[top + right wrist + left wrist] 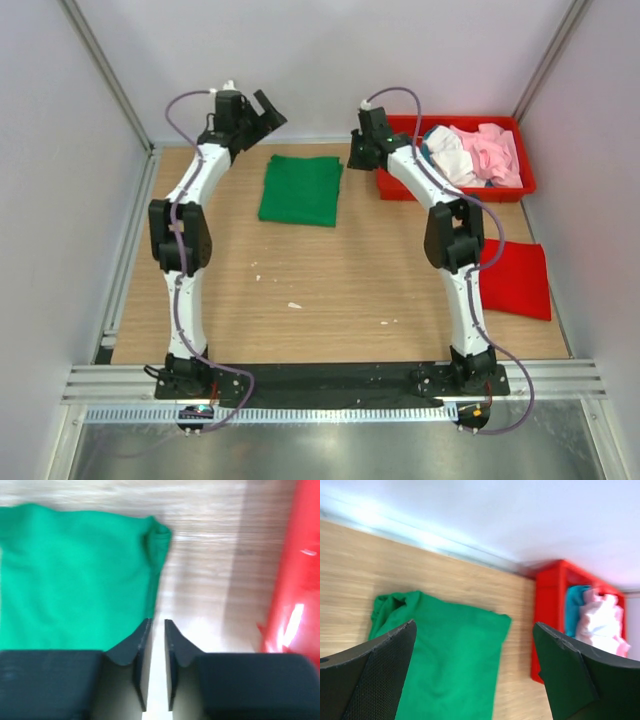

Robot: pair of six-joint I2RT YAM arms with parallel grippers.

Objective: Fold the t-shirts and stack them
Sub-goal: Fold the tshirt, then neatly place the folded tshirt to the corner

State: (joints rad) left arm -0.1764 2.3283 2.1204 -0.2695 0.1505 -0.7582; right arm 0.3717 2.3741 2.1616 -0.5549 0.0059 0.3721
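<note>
Left claw (474,626): jaws wide apart, nothing between them; raised near the back wall, just above the far left corner of the green t-shirt (300,190).
Right claw (157,625): jaws a narrow slit apart, bare table (330,290) showing through; holds nothing, poised at the shirt's right edge.
Green t-shirt, position: folded into a neat rectangle at the back centre of the table, neither claw touching it.
Red t-shirt (518,282): lying flat at the table's right edge, well apart from the green one.
Tray (500,192): back right corner; a tangled heap of pink t-shirt (490,150), white t-shirt (448,150) and teal t-shirt (575,610).
Step in hand (judgement): the green fold looks finished; the claws come back down at its sides before the next shirt.
Method advised: afterwards lift both claws straight up so no finger drags the fold open. At the tray, pinch one garment only, at the top of the heap, and raise it clear of the wall before swinging it over bare table. Spread it flat before folding. Square the edges when stacking.
Risk: the heap is entangled, so a second shirt may come along.
Count, arms and claws: two each.
Count, trays: one.
Count, t-shirts: one green, one red; three colours in the tray, exact number of garments not determinable.
</note>
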